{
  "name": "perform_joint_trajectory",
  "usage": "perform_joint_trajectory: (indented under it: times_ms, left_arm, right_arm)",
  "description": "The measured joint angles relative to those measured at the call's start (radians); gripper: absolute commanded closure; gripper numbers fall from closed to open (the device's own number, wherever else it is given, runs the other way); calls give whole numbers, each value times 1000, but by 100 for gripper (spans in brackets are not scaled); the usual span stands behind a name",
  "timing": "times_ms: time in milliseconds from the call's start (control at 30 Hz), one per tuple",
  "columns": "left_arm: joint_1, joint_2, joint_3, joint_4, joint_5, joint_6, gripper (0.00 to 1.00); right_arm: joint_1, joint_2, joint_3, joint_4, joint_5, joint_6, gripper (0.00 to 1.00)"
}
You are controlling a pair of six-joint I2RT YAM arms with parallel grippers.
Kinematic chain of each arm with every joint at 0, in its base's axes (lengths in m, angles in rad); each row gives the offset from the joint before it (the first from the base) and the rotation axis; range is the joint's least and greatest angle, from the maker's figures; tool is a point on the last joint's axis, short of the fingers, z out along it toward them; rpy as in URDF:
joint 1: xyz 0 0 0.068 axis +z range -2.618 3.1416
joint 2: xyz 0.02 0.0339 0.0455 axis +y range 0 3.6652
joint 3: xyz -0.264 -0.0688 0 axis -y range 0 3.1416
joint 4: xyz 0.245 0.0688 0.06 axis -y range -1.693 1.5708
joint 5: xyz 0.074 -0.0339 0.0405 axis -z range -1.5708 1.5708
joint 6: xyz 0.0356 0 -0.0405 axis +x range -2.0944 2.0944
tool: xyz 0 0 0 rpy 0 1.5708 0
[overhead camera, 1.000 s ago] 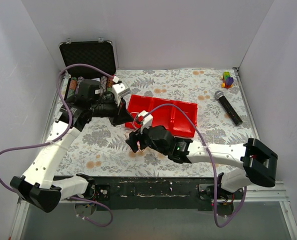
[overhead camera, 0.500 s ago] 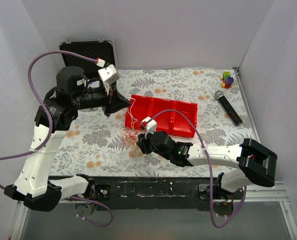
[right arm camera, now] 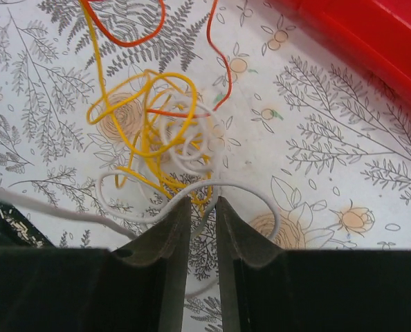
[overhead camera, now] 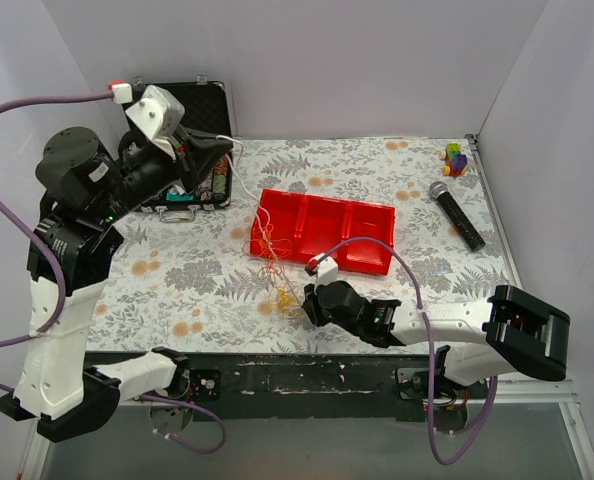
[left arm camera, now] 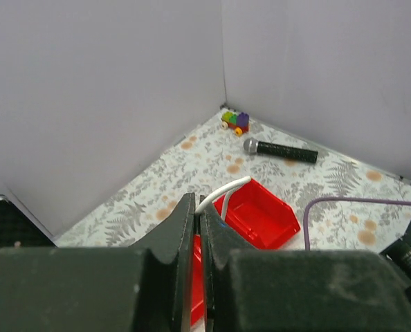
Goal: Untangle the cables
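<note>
The cables (overhead camera: 280,287) form a small clump of yellow (right arm camera: 150,131), white (right arm camera: 192,149) and orange (right arm camera: 122,38) curly wires on the flowered table, just in front of the red bin. My left gripper (overhead camera: 227,150) is raised high at the back left. It is shut on one white cable (left arm camera: 226,188), which runs down to the clump. My right gripper (overhead camera: 304,300) sits low at the clump's near right side. Its jaws (right arm camera: 201,214) stand narrowly apart, with a white strand passing loosely through the gap.
A red three-compartment bin (overhead camera: 377,212) lies just behind the clump, and its edge (right arm camera: 371,34) shows in the right wrist view. An open black case (overhead camera: 202,105) stands at the back left. A microphone (overhead camera: 455,213) and toy blocks (overhead camera: 456,158) lie at the back right.
My left arm rose up and back to the left with the white cable, stretching it out of the clump. My right gripper slid nearer and rightward and narrowed its jaws around a white strand.
</note>
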Motion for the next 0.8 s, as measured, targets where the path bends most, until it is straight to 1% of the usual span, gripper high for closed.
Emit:
perform_joint_trajectory:
  times_ms: [200, 533, 600, 667, 800]
  left_arm:
    - [-2, 17, 95, 40, -54, -13, 100]
    - [-2, 25, 229, 315, -301, 39, 100]
    - [-2, 27, 256, 349, -322, 51, 97]
    - [-2, 25, 270, 370, -324, 58, 96]
    - [-2, 13, 264, 380, -307, 58, 96]
  right_arm:
    - [0, -57, -61, -6, 32, 63, 75]
    - [0, -100, -131, -141, 79, 146, 80]
    - [0, -106, -132, -148, 86, 158, 79]
    - [0, -114, -132, -153, 90, 163, 76]
    - [0, -143, -131, -156, 91, 144, 60]
